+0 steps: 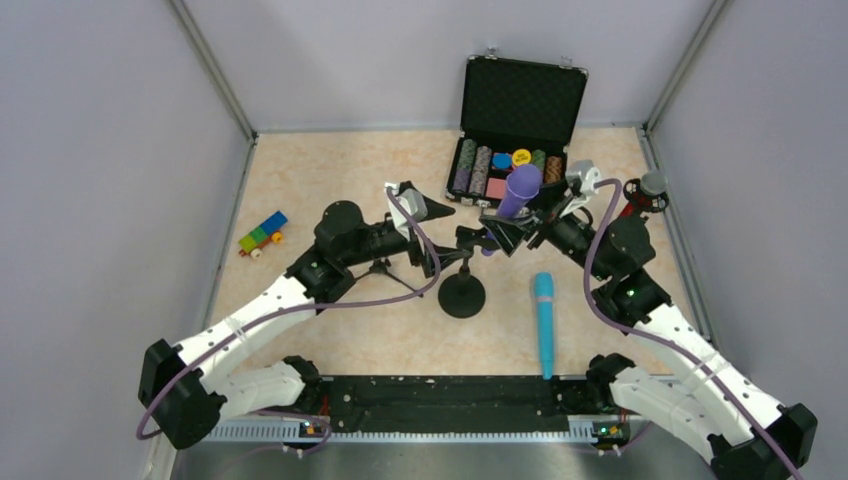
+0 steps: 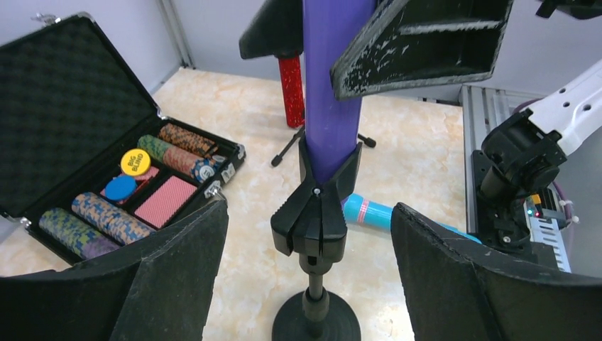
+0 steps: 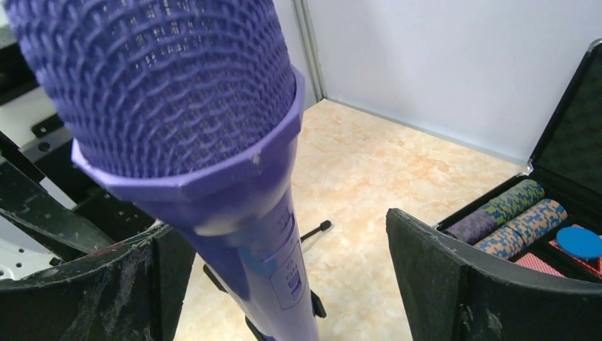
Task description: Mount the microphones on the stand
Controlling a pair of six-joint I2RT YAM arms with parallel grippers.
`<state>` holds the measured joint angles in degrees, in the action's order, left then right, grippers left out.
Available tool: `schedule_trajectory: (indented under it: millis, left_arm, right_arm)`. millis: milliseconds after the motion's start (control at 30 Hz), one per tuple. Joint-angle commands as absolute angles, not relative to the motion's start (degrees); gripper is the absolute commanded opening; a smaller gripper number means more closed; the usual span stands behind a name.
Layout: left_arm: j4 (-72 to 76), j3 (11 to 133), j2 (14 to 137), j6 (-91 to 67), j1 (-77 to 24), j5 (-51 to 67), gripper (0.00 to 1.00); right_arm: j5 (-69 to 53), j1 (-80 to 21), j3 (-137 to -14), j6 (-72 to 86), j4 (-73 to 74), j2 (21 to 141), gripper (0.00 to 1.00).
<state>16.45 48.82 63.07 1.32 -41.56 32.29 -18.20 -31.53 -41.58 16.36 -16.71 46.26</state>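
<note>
On the worktop [image 1: 330, 170]: teal microphone [image 1: 544, 325], long axis near-to-far, right arm's side.
Right claw [image 3: 277, 224]: wide, holding nothing.
Left claw [image 2: 309, 206]: wide, holding nothing.

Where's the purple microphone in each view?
Top external: purple microphone right of centre, held in the stand, just in front of the chip case.
Left wrist: top centre, shaft seated in the stand's clip.
Right wrist: close up, filling the left side.
Shared landmark: the open chip case.
</note>
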Motion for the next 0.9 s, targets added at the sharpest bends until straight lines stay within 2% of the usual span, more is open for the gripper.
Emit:
schedule_trajectory:
  millis: [0,200,333,667,867]
  left_arm:
    - [20.04,51.74,60.81,0.22,-41.22,33.09,0.89]
    - [18.66,55.22,60.92,0.23,-41.22,34.54,0.89]
    - [15.38,58.46,62.64,1.82,-41.22,34.76,0.85]
    - [8.49,65.41,68.22,5.07,-41.76,35.99,0.67]
    - [5.25,68.13,71.02,6.5,-43.0,36.55,0.5]
  right_arm:
    - [-16.54,-32.33,-40.35,17.01,-15.24,43.71,0.99]
    - [-15.92,-32.36,-38.24,18.28,-12.02,40.79,0.99]
    - [-15.01,-32.35,-36.0,18.41,-9.0,38.67,0.99]
    - [-10.27,-32.32,-31.11,21.66,-3.57,31.83,0.99]
    - [-9.4,-32.41,-27.99,24.19,-3.89,29.8,0.99]
